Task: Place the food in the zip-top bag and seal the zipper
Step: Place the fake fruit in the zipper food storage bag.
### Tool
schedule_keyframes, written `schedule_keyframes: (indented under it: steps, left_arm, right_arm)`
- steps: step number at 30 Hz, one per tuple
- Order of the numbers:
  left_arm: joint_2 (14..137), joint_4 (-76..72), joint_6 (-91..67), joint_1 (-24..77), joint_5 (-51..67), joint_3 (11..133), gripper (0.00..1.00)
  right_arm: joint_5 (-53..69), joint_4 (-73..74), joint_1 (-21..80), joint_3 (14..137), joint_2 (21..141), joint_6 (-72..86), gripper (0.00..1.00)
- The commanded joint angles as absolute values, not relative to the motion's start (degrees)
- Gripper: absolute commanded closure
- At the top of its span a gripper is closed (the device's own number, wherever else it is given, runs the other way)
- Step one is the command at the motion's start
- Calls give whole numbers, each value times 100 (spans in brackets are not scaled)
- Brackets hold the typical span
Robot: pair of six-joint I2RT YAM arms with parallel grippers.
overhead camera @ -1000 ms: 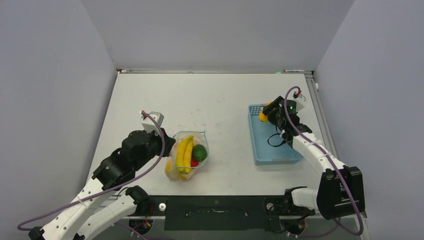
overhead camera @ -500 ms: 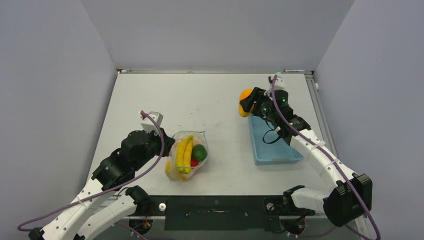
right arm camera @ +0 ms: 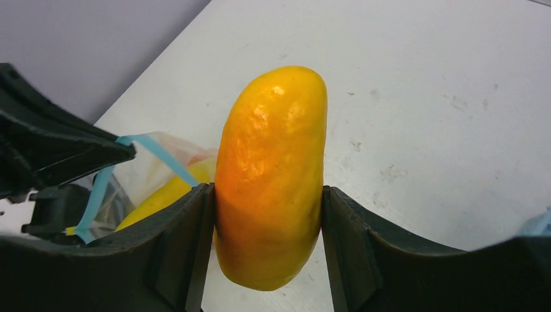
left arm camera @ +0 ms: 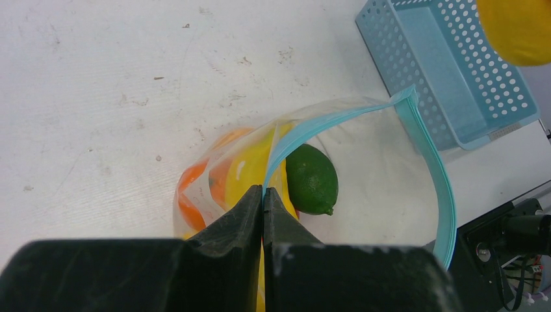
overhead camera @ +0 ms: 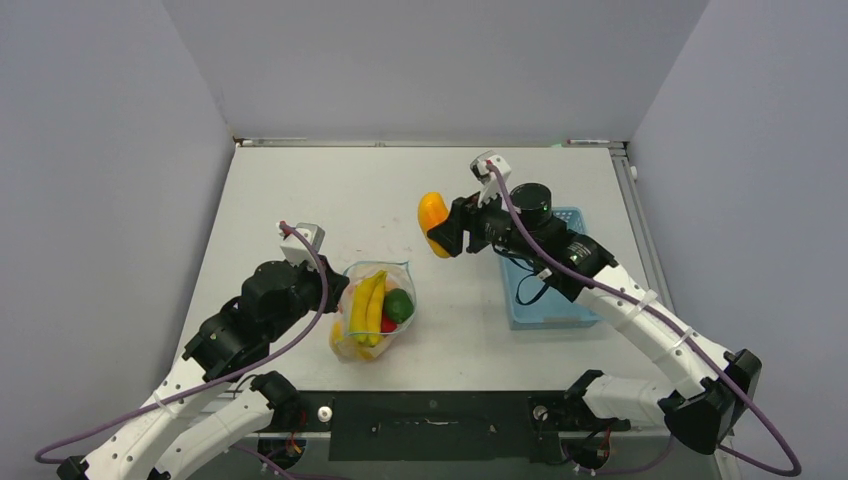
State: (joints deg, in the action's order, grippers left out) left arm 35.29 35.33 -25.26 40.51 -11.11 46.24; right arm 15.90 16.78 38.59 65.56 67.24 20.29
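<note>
The right gripper [overhead camera: 440, 232] clamps an oblong orange-yellow plastic fruit [right arm camera: 273, 169] upright between its black fingers [right arm camera: 175, 253], jaws spread just to the fruit's width. It hangs above the white table [overhead camera: 330, 190], left of the light blue mesh basket [overhead camera: 548, 300]. The clear crinkly zip-top bag [overhead camera: 375, 312] lies near the table's near edge, left of centre, with its mouth gaping. The left gripper [left arm camera: 263, 201] is pinched tight on the thin light blue zipper strip [left arm camera: 443, 188] (no gap between the fingers). Inside lie yellow bananas [overhead camera: 368, 305], a green lime-shaped fruit [left arm camera: 312, 179] and orange rounds [left arm camera: 195, 192].
</note>
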Motion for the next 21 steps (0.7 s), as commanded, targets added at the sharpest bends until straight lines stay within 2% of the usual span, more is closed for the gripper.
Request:
schedule_keyframes:
  steps: [1, 13, 21]
  left_arm:
    - [3473, 3274, -2569, 4025, -1150, 4623, 100]
    - [3503, 3270, -2575, 4008, -1108, 4623, 100]
    - [3481, 3267, -2575, 3999, -1107, 4623, 100]
  right_arm:
    - [1942, 1800, 4317, 7059, 6540, 1487, 87]
    - [1389, 2197, 5985, 7473, 7103, 874, 85]
    - [850, 2389, 6421, 7604, 7618, 679, 84]
